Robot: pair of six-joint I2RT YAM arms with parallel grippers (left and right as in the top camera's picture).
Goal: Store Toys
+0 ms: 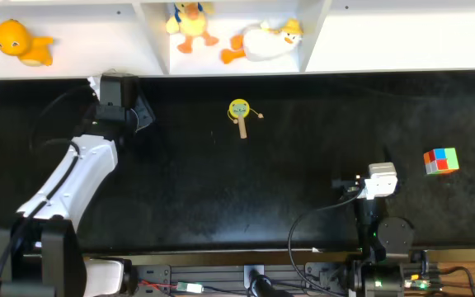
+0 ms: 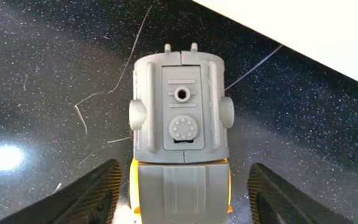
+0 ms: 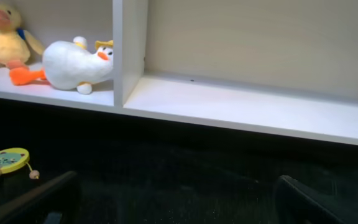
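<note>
- Grey toy robot, yellow at its lower part, rests on the black table just in front of the white shelf, between the jaws of the left gripper.
- Left jaws: apart, one on each side of the toy robot. A narrow gap shows on both sides, so there is no contact.
- Right gripper: jaws wide apart, raised over the table, well back from the shelf and facing it.
- Shelf, left compartment: orange-yellow duck.
- Shelf, middle compartment: yellow plush duck, with a white plush goose lying beside it.
- Table, near the front of the shelf's middle compartment: small yellow rattle with a wooden handle.
- Table, well out from the shelf's right compartment: coloured cube.
</note>
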